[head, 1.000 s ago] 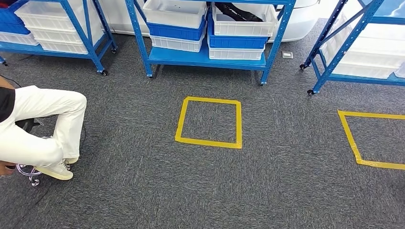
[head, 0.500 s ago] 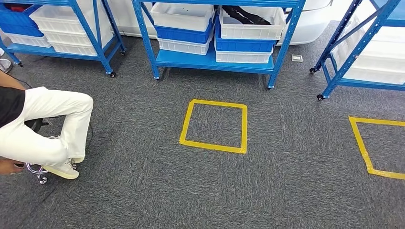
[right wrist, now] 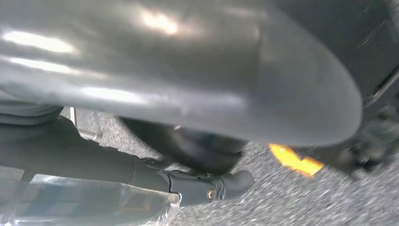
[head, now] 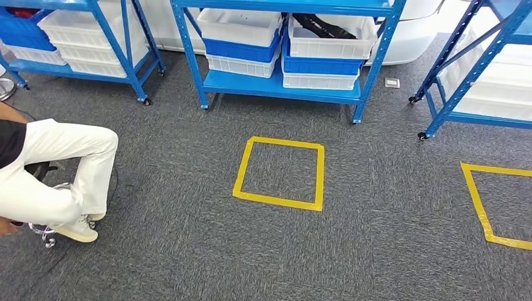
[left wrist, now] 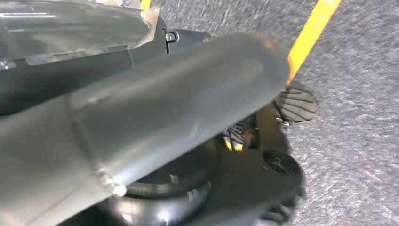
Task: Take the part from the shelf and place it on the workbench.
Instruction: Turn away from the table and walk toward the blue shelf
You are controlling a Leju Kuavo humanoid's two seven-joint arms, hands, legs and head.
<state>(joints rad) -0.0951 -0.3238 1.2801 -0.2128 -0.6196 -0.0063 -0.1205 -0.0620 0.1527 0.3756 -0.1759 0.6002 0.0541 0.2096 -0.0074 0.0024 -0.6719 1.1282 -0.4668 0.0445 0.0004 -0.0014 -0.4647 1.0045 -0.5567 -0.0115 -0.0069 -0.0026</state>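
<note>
A blue shelf (head: 276, 84) stands ahead across the grey carpet, loaded with stacked white and blue bins. In the upper white bin (head: 326, 44) on its right side lies a long black part (head: 320, 26), partly hidden by the bin wall and the shelf beam. My left hand (left wrist: 141, 113) hangs beside my body over the carpet; its thick grey thumb crosses the left wrist view and a dark ribbed fingertip (left wrist: 296, 104) sticks out beyond it, with nothing held. My right hand (right wrist: 188, 80) hangs likewise, blurred, with nothing in it.
A yellow tape square (head: 280, 173) marks the carpet in front of the shelf, and a second one (head: 495, 200) lies at the right. A person in white trousers (head: 56, 175) sits on a stool at the left. More blue shelves stand at left (head: 81, 37) and right (head: 477, 69).
The whole picture has shifted: the camera has moved, so shelf and yellow square sit lower and slightly to the right. The seated person has barely moved.
</note>
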